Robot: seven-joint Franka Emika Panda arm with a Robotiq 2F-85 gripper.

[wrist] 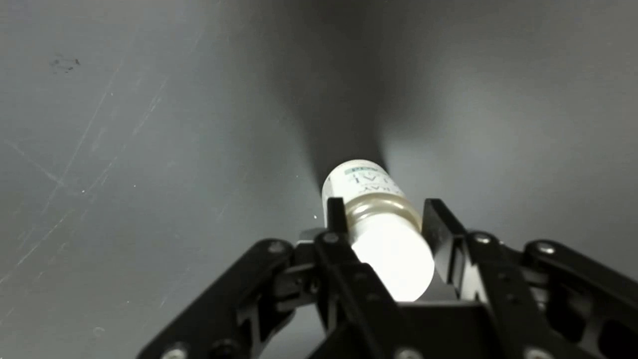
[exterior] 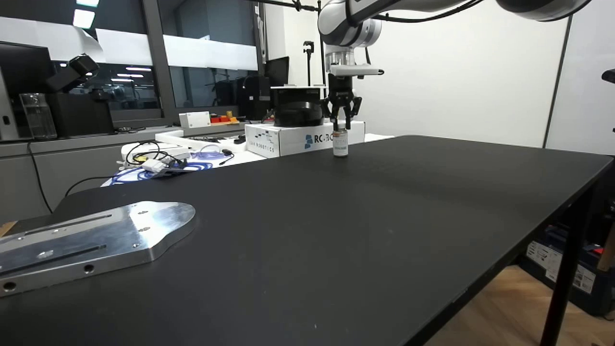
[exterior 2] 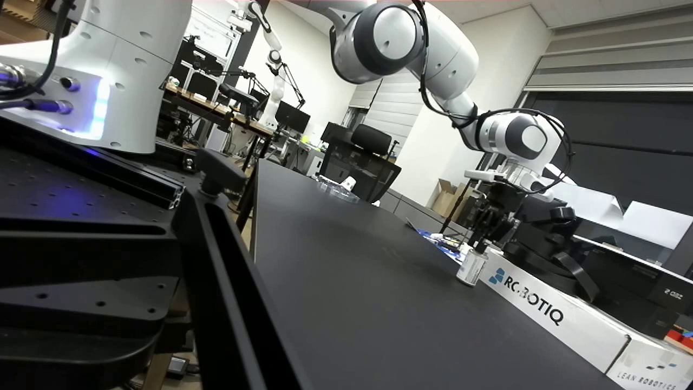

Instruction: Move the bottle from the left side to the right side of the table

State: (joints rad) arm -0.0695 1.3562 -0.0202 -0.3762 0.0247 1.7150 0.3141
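You are in what looks like a robotics lab. Your Panda arm (exterior 2: 452, 59) has its white base (exterior 2: 130, 59) beside a perforated black plate (exterior 2: 48, 181), and a second white robot arm (exterior 2: 278, 89) rises near a far workbench (exterior 2: 212, 109) and computer monitor (exterior 2: 295, 116). On your black table (exterior: 336, 240) lies a machined metal plate (exterior: 120, 230) with slots and holes; near it you see a Robotiq cardboard box (exterior: 288, 139) and looped blue cables (exterior: 201, 166). Beyond the table stands a mesh-backed office chair (exterior 2: 354, 160).

A small white-capped bottle (exterior: 340, 144) stands upright near one edge of a matte black table (exterior: 336, 240), well apart from a flat silver metal plate (exterior: 161, 218), with pale scratches (wrist: 144, 118) and a dark smudge (wrist: 66, 64) marking the surface in the wrist view.
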